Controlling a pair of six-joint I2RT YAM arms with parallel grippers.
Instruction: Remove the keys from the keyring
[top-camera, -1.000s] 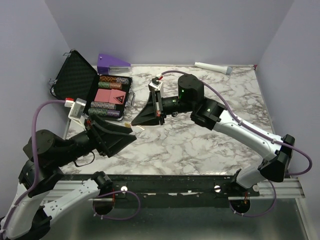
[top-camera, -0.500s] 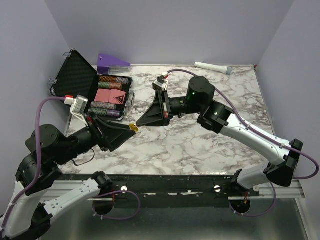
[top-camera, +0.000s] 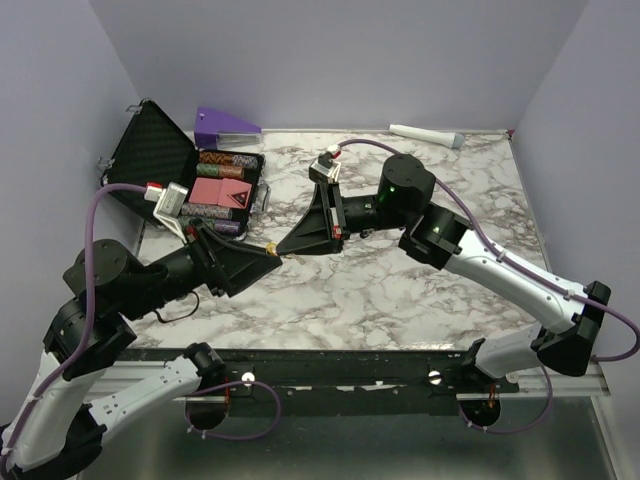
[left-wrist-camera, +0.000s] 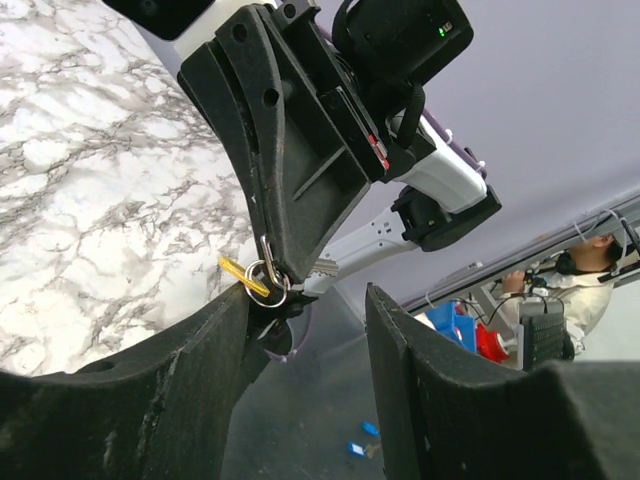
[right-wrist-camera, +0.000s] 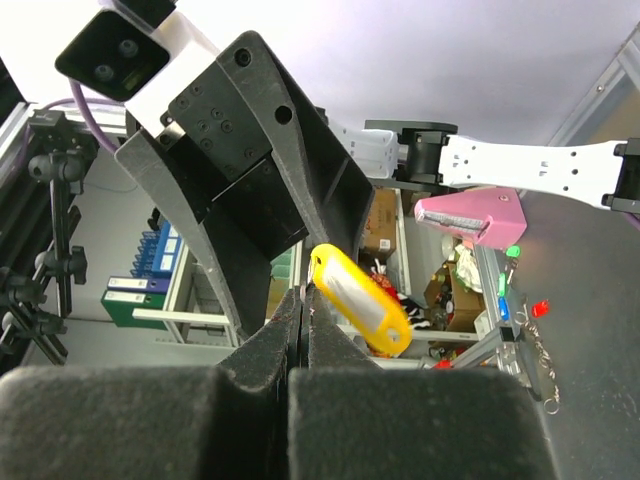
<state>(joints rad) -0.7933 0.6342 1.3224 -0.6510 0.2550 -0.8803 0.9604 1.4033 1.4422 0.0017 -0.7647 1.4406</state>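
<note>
From above, two black arms meet tip to tip over a marble table (top-camera: 420, 270). The left gripper (top-camera: 273, 258) reaches in from the lower left and the right gripper (top-camera: 283, 249) from the right. The keys (top-camera: 270, 245) are a tiny yellow speck held above the tabletop where the two tips come together. This view is too small to show how either pair of fingers stands. At the far left lies an open black case (top-camera: 150, 160) with chips and red decks inside. Behind it is a purple wedge (top-camera: 225, 125), and a white cylinder (top-camera: 425, 133) lies at the far edge. In the left wrist view, the left gripper (left-wrist-camera: 307, 300) has its two broad fingers (left-wrist-camera: 150, 400) spread, with a wide gap between them. The right gripper (left-wrist-camera: 283, 287) comes down from above, its tip pressed together on a small metal ring (left-wrist-camera: 267, 282). A yellow sliver of the keys (left-wrist-camera: 238, 271) juts from the ring to the left. The ring hangs just beside the tip of the left-hand finger, and it is unclear whether they touch. In the right wrist view, the right gripper (right-wrist-camera: 303, 305) has its fingers pressed tight, leaving only a thin seam. The keys (right-wrist-camera: 360, 302) rise just past the tips as a yellow oval tag with a pale window. The left gripper (right-wrist-camera: 290, 270) looms behind, pointing down toward the same spot.
</note>
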